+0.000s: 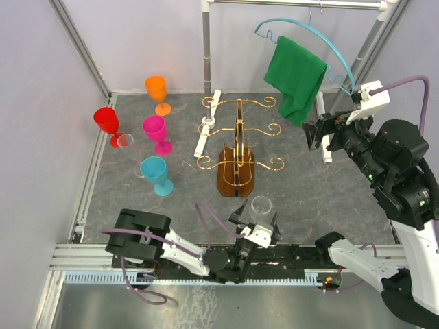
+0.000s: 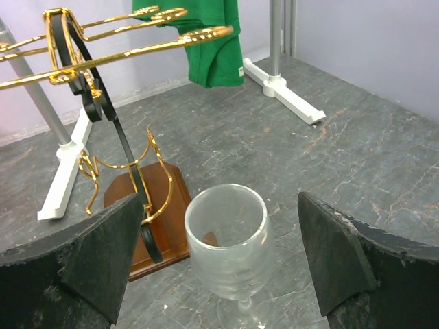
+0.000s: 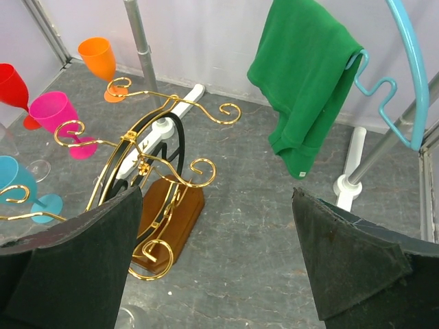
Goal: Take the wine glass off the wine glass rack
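Our left tool (image 1: 255, 219), wide open and empty, brackets the upright wine glass (image 1: 261, 205) standing on the worktop (image 1: 309, 199) at 6 o'clock from the wine glass rack (image 1: 236, 147); our equally open right tool (image 1: 314, 133) hangs well apart.

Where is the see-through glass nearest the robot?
In the top view the clear wine glass is front and centre, between the open jaws of the left gripper, just before the gold wire wine glass rack.
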You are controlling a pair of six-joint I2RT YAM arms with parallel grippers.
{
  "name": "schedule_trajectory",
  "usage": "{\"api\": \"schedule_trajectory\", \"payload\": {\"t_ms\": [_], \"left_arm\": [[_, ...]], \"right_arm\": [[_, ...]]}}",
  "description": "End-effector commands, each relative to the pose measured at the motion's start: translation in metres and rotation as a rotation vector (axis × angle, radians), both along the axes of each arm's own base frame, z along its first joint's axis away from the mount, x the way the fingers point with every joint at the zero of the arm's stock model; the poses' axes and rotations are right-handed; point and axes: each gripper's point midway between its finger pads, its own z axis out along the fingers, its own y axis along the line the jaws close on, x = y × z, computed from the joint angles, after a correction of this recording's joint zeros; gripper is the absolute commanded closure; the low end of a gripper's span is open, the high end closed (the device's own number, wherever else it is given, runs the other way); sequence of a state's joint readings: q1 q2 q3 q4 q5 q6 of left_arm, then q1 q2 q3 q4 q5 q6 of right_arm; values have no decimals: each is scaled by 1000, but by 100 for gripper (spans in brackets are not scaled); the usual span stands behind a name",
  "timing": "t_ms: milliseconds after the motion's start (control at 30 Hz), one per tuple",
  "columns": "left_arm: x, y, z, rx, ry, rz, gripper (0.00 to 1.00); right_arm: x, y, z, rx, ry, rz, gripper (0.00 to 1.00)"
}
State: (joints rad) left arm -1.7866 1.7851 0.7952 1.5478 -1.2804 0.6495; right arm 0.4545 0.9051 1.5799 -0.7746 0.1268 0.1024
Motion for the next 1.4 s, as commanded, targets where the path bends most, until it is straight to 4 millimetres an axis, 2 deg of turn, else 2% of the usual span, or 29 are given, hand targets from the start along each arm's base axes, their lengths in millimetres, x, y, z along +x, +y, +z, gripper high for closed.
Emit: {"api": "schedule_trajectory", "payload": {"t_ms": [0,133,233,333,433,500,533,600,700,767,833,900,1000,1100,1167,1233,1367], "left_arm": [[2,23,37,-146,44,44,1],[-3,35,66,-122,54,72,1],[-5,51,93,-110,95,103,1],[-11,71,130,-124,160,106,1],[-4,96,177,-155,188,103,1],[12,116,205,-218,204,115,1],[26,130,215,-233,207,153,1],[56,163,235,-333,218,224,1],[91,215,253,-369,190,347,1],[112,241,257,-317,162,475,1],[132,244,255,-220,156,541,1],[161,244,250,-169,197,563,1],[229,254,219,-152,342,552,1],[271,274,184,-149,477,579,1],[288,280,161,-159,561,569,1],[291,285,147,-179,599,584,1],[287,286,142,-206,572,560,1]], "right_arm": [[2,7,12,44,-39,24,2],[6,4,9,45,-13,-5,2],[13,3,-1,50,68,-50,3],[24,7,-11,59,156,-73,0],[34,10,-10,100,199,-88,0],[42,13,-11,130,232,-74,0],[47,12,-14,147,255,-79,0],[57,9,-20,176,287,-90,0],[66,-2,-26,197,274,-139,1],[73,-12,-33,186,274,-190,1],[80,-17,-45,162,301,-207,1],[87,-17,-57,144,327,-212,0],[95,-19,-68,126,339,-213,1],[97,-27,-73,100,342,-238,1],[98,-30,-77,87,350,-249,0],[99,-31,-81,84,357,-251,1],[102,-33,-86,78,367,-260,0]]}}
